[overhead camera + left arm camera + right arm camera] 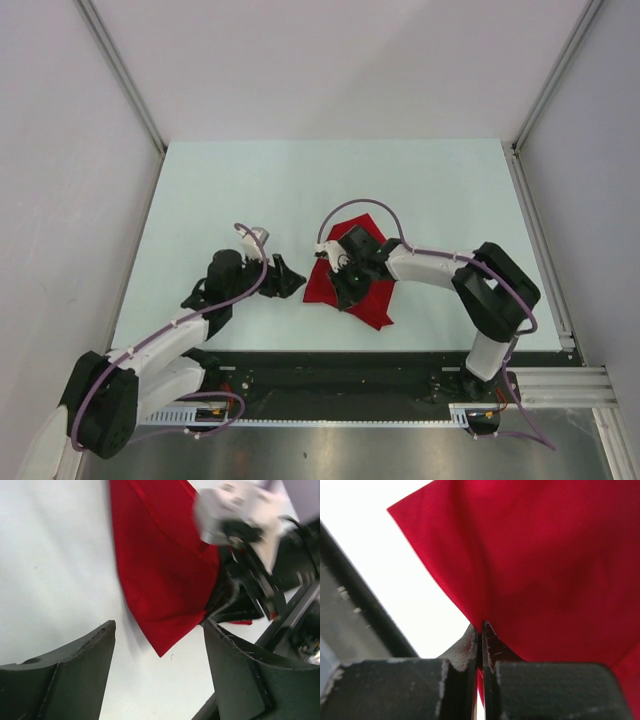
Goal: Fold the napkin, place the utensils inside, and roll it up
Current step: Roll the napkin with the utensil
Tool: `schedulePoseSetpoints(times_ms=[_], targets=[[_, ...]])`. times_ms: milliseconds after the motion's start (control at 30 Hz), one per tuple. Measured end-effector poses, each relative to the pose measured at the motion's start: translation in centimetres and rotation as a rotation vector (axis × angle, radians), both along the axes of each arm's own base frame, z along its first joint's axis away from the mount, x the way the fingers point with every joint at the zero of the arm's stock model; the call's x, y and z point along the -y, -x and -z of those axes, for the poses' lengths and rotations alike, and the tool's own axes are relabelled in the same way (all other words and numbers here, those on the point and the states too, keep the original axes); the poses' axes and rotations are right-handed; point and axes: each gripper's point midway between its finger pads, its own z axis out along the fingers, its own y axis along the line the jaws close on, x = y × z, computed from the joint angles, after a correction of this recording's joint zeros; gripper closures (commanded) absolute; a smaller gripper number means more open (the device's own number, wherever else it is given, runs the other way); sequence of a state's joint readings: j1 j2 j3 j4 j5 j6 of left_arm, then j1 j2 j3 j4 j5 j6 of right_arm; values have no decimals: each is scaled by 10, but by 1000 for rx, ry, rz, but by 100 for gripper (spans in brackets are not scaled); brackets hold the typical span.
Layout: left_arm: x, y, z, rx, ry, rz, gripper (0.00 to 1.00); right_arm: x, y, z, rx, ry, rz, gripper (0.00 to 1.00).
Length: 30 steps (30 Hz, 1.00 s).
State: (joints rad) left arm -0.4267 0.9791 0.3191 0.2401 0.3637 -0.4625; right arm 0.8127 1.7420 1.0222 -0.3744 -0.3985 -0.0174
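The right fingers (465, 650) are closed together on the edge of the napkin (545, 570); in the right wrist view a thin strip of red cloth shows in the narrow slit between them, and the cloth rises from their tips as a wide red sheet. The left fingers (75, 665) are spread wide with nothing held between them, and they do not touch the napkin.

The napkin (372, 300) lies on the counter (300, 180), bright red and not flat. In the top view its outline is uneven, with one corner pointing away from the arm bases and another toward them. In the left wrist view a pointed corner of the napkin (160, 565) hangs down toward the gap between the left fingers and shows between them.

The right arm (440, 265) reaches the napkin from its right side, and its black wrist covers the middle of the cloth. The left fingers (285, 278) stand just beside the left edge of the napkin, apart from it, and the left arm (170, 335) stretches away from there toward the near left. Purple cables (360, 205) loop over both arms, one of them arching above the far corner of the napkin. Pale walls (60, 150) stand further out around the counter.
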Motion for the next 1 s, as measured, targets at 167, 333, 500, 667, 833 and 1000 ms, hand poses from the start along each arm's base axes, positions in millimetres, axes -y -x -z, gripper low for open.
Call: schedulePoseSetpoints(times_ms=[167,333,500,667,833,1000], targets=[[16,14,7,57,-66,105,23,0,7,9,-211,-56,-11,100],[23,20,17,102,-121,180,21,1,6,11,-368,-124,3,100],[35,24,21,149,-141,264,20,2,5,13,-501,-168,15,100],[43,37,43,107,-173,361,20,3,5,14,-602,-204,27,100],[49,40,47,112,-192,397,19,4,2,14,-661,-224,38,100],[52,33,48,116,-211,400,21,6,1,13,-691,-239,42,100]])
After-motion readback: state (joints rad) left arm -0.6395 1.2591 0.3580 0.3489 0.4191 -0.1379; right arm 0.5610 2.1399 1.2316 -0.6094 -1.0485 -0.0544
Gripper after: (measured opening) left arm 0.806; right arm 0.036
